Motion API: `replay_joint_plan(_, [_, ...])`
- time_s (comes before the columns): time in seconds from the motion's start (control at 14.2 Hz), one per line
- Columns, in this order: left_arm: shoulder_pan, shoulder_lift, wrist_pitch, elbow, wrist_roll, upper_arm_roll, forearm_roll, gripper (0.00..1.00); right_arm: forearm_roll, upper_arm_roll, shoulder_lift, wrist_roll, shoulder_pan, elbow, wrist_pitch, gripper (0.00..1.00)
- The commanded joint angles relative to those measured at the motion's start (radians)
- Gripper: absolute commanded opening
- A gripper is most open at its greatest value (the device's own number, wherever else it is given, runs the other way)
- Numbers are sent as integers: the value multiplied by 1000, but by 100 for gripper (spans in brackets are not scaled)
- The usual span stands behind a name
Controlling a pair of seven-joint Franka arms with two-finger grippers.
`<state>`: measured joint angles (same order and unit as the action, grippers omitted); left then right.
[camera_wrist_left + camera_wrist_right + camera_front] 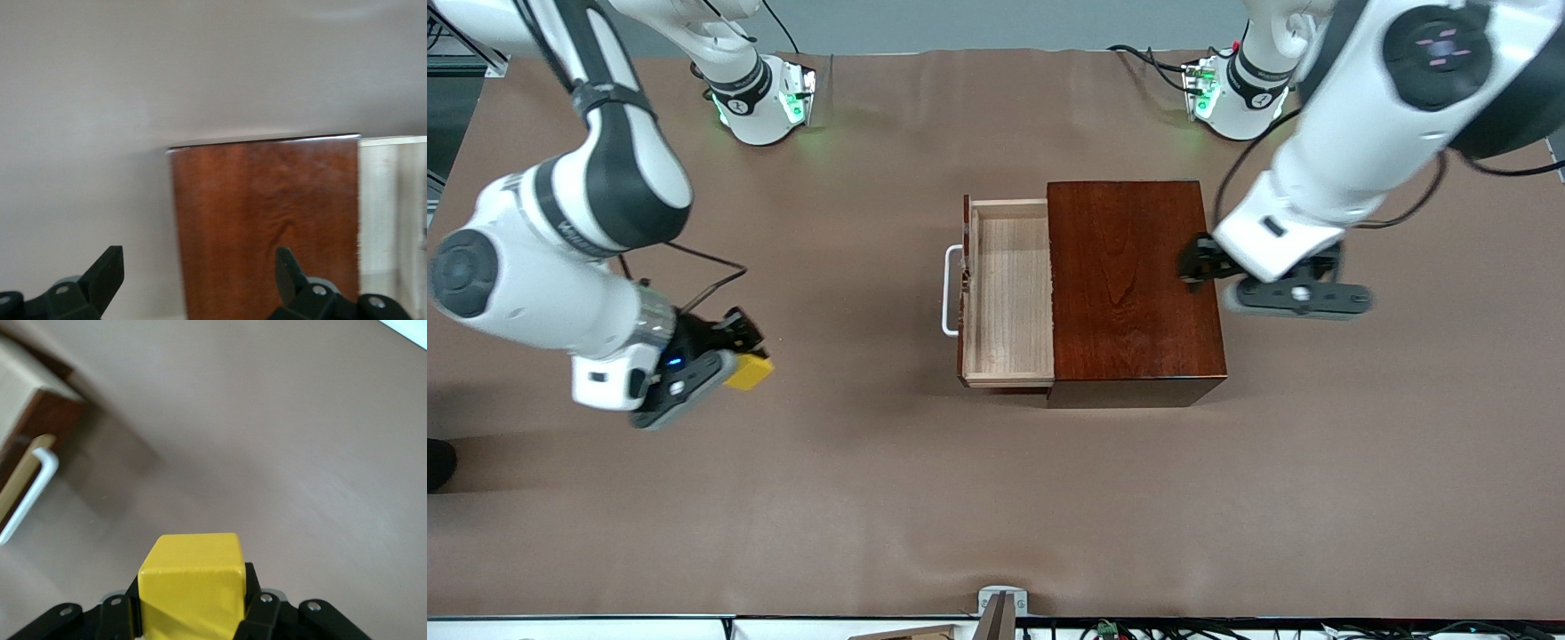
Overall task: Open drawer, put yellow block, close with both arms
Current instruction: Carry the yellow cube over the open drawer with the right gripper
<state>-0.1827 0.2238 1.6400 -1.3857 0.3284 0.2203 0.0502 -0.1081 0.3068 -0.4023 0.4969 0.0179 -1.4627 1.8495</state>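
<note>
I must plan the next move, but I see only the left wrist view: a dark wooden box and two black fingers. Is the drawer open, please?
Observer: Yes. The drawer is pulled out toward the right arm's end of the table, and its pale tray shows nothing inside.
Operator: Where is the yellow block?
Observer: The right hand is shut on the yellow block, over bare table toward the right arm's end, well away from the drawer.
Operator: And my left hand?
Observer: The left hand is open at the edge of the wooden box that is toward the left arm's end, above the box top.
</note>
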Motion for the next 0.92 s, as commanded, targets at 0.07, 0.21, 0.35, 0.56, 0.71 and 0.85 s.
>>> replay_joint_plan(0.07, [106,-73,-34,-50,-37,7,-21,100,4,46,5,137,-87,-11,62,0])
replay_joint_plan(0.21, [170,-78,-34,-44,-37,4,-24,100,53,46,-16,160,-146,-11,120,0])
replay_joint_plan(0.35, [216,-70,-32,-30,-38,-2,-24,100,77,46,-29,199,-218,-11,163,0])
replay_joint_plan(0.56, [158,-76,-34,-36,-43,-126,-39,100,131,44,-70,213,-308,2,189,0])
replay_joint_plan(0.71, [161,-78,-51,-38,-49,-168,-88,100,191,41,-131,207,-378,66,192,0])
replay_joint_plan(0.85, [161,-83,-91,-39,-160,-205,-125,100,258,38,-209,192,-443,155,191,0])
